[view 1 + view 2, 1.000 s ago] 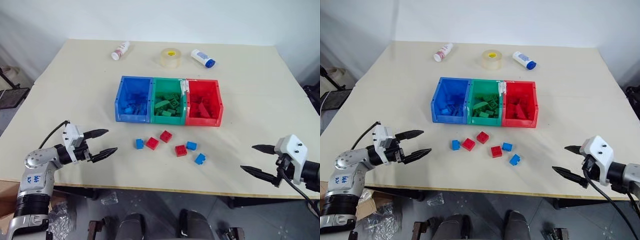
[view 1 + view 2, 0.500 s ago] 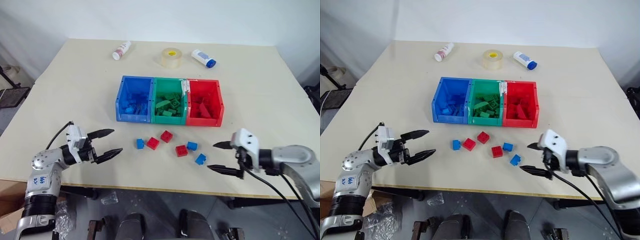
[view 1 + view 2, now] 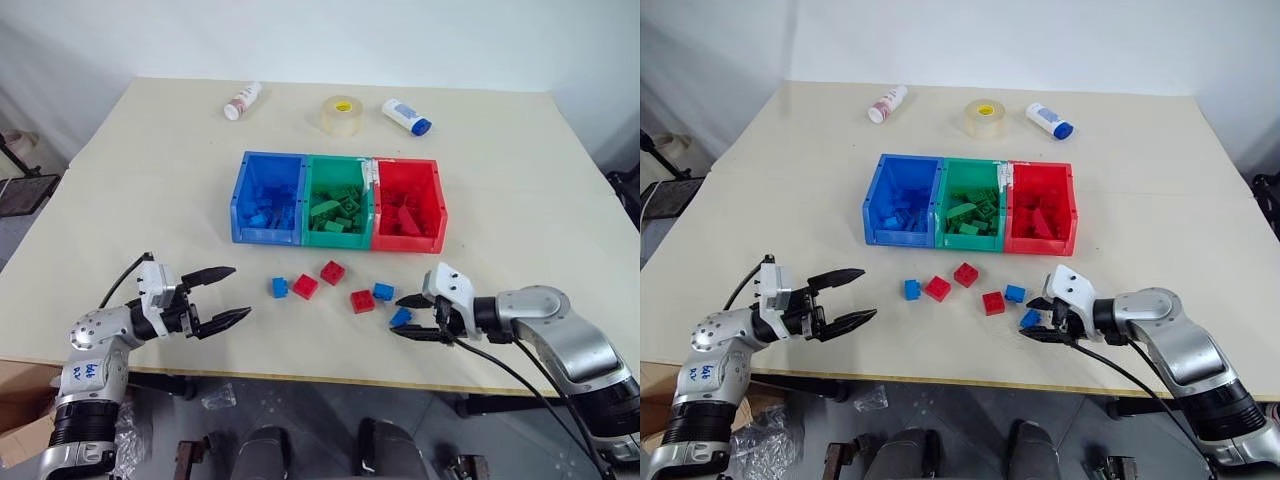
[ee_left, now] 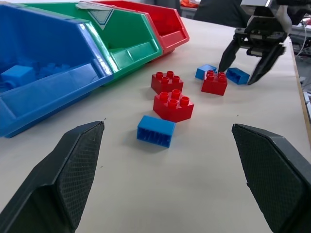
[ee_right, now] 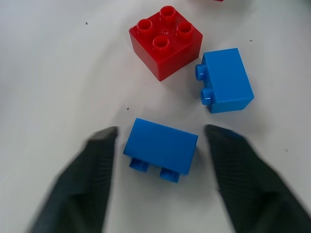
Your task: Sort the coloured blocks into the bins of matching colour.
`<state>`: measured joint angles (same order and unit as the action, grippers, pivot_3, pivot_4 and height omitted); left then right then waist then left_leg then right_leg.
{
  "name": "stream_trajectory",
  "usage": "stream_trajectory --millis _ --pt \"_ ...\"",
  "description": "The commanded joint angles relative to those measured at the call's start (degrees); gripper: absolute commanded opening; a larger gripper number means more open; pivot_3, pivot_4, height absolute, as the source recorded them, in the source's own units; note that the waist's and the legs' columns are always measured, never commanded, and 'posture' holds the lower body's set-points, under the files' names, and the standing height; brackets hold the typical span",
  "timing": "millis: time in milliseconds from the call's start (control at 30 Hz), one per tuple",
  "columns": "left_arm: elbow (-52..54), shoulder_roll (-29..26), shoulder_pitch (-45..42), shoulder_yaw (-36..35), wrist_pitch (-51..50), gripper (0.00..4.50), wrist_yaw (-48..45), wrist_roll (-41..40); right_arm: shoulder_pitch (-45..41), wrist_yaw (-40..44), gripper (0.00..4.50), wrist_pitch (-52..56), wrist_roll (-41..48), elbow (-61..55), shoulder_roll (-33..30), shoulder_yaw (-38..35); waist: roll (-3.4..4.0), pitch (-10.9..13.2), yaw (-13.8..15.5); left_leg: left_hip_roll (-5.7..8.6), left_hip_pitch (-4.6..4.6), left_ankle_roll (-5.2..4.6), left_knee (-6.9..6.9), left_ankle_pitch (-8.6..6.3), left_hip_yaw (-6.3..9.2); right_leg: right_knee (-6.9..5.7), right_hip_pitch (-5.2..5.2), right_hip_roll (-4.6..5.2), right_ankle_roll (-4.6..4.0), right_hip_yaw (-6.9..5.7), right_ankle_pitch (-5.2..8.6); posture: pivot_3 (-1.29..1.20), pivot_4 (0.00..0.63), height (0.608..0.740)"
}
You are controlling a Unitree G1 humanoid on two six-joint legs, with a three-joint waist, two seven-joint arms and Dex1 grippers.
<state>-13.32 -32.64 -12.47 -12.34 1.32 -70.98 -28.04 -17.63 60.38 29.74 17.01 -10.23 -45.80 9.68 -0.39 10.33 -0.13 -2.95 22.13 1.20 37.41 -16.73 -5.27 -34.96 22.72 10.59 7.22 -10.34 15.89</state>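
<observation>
Six coloured blocks lie on the table in front of the bins: blue [image 3: 279, 287], red [image 3: 305, 287], red [image 3: 332, 272], red [image 3: 362, 301], blue [image 3: 383, 292] and blue [image 3: 401, 318]. My right gripper [image 3: 399, 318] straddles that last blue block [image 5: 160, 145], one finger on each side with a thin gap to the block, and it rests on the table. My left gripper [image 3: 238, 292] hovers open and empty to the left of the blocks. The blue bin [image 3: 237, 205], green bin [image 3: 337, 239] and red bin [image 3: 408, 243] stand joined in a row with like-coloured bricks inside.
At the far side of the table lie a roll of clear tape [image 3: 341, 116], a white bottle [image 3: 241, 101] and a blue-capped white bottle [image 3: 405, 116]. The table's front edge runs just below both grippers.
My right gripper swung in from the right edge to the nearest blue block, dropped a little, and its fingers narrowed around it. The left gripper drifted slightly right, still wide open.
</observation>
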Motion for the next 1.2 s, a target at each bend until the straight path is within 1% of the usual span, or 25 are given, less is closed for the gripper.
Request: stream_trajectory --millis 33,267,400,533,667,800,933,1067,1200 --pt "1.52 -0.32 0.35 -0.57 1.16 4.50 -2.67 -2.12 0.28 -0.68 1.59 -0.06 -0.05 -0.98 0.64 -0.53 0.00 0.00 -0.01 0.00 0.00 0.00 0.00 0.00 0.00 0.00 0.00 0.00 0.00 0.00 0.00 0.00 0.150 0.740" --pt "-1.64 -0.85 -1.28 -1.22 3.76 4.50 -11.45 -4.94 0.28 -2.71 1.57 1.39 1.32 -3.61 1.58 -2.70 -0.01 0.00 -0.06 -0.01 0.00 0.00 0.02 0.00 -0.01 0.00 0.01 -0.01 -0.01 0.00 -0.01 0.00 0.150 0.740" --pt "-3.98 -1.11 -2.57 -1.52 5.41 4.50 -15.27 -5.46 -1.55 -4.16 1.57 2.42 3.19 -5.15 2.92 -4.93 -0.01 0.00 -0.10 -0.01 0.01 0.00 0.01 0.00 -0.01 0.01 0.01 -0.01 -0.01 0.00 -0.01 0.00 0.150 0.740" --pt "-6.24 -1.01 -4.22 -1.33 7.39 4.50 -16.76 -4.77 -6.13 -6.20 1.57 2.35 4.34 -5.28 6.42 -5.62 0.00 0.00 -0.21 -0.03 0.01 0.00 0.06 0.00 -0.02 -0.03 0.03 -0.03 -0.04 0.01 -0.03 0.00 0.150 0.740" --pt "-6.07 -0.17 -4.89 -0.41 7.40 4.50 -15.77 -4.53 -15.67 -8.56 1.57 0.23 2.64 0.13 13.10 -2.95 0.00 0.00 -0.67 -0.04 0.02 0.01 0.04 0.00 -0.04 -0.05 0.07 -0.03 -0.04 0.03 -0.03 0.00 0.150 0.740" --pt "-5.75 0.54 -5.56 0.09 7.39 4.50 -15.06 -4.36 -23.66 -9.87 1.57 -5.39 -0.39 9.22 20.54 -0.12 -0.01 -0.01 -1.32 -0.03 0.03 0.01 0.04 0.00 -0.04 -0.09 0.08 -0.04 -0.04 0.04 -0.04 0.00 0.150 0.740" --pt "-5.68 0.92 -6.09 0.38 7.40 4.50 -14.81 -4.31 -32.86 -11.61 1.57 -13.06 -4.03 22.60 29.46 2.28 -0.01 -0.01 -1.85 -0.03 0.03 0.02 0.05 0.01 -0.05 -0.14 0.09 -0.04 -0.03 0.05 -0.05 0.00 0.150 0.740" --pt "-4.57 1.87 -6.02 0.84 7.71 4.50 -13.68 -4.03 -42.85 -16.49 1.57 -22.86 -8.13 41.31 39.28 2.50 -0.01 -0.01 -2.66 -0.04 0.03 0.05 0.01 0.03 -0.08 -0.20 0.17 -0.06 -0.03 0.11 -0.04 0.00 0.150 0.740" --pt "-4.08 2.36 -5.73 0.84 8.02 4.50 -12.98 -3.98 -49.18 -19.70 1.57 -30.67 -10.88 55.18 44.84 1.84 -0.01 -0.01 -3.13 -0.04 0.03 0.06 -0.06 0.03 -0.09 -0.17 0.19 -0.07 -0.03 0.13 -0.04 0.00 0.150 0.740"
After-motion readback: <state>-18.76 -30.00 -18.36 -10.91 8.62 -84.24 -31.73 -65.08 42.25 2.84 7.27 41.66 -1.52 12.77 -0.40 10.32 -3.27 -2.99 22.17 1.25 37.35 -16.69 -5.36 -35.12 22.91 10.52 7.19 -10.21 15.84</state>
